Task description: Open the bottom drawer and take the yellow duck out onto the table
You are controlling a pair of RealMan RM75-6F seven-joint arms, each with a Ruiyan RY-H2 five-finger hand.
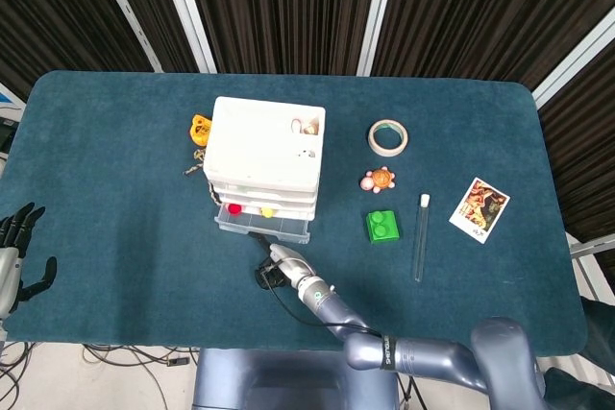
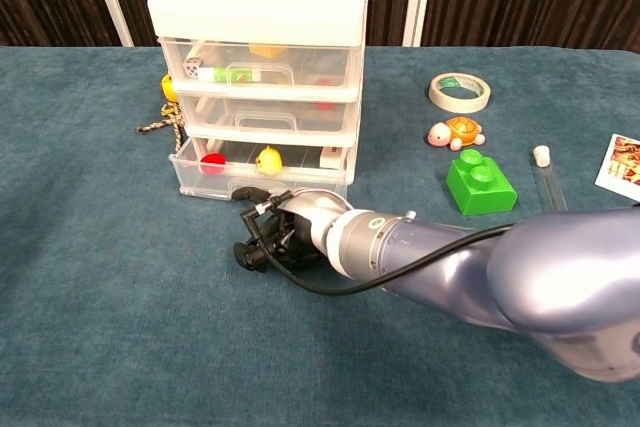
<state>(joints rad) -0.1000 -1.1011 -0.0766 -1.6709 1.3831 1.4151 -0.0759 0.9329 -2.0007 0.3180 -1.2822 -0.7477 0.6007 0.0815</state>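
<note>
Right robot hand curled at the front of the bottom drawer, hold on its handle impossible to tell. Drawer pulled partway open, yellow duck inside it. Left robot hand open, holding nothing, at the table edge.

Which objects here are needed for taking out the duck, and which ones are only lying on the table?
For the job:
- bottom drawer, pulled partly out
- yellow duck, inside it
- right hand, at the drawer front

Just lying about:
- tape roll
- toy turtle
- green block
- test tube
- photo card
- orange toy and cord beside the cabinet
</note>
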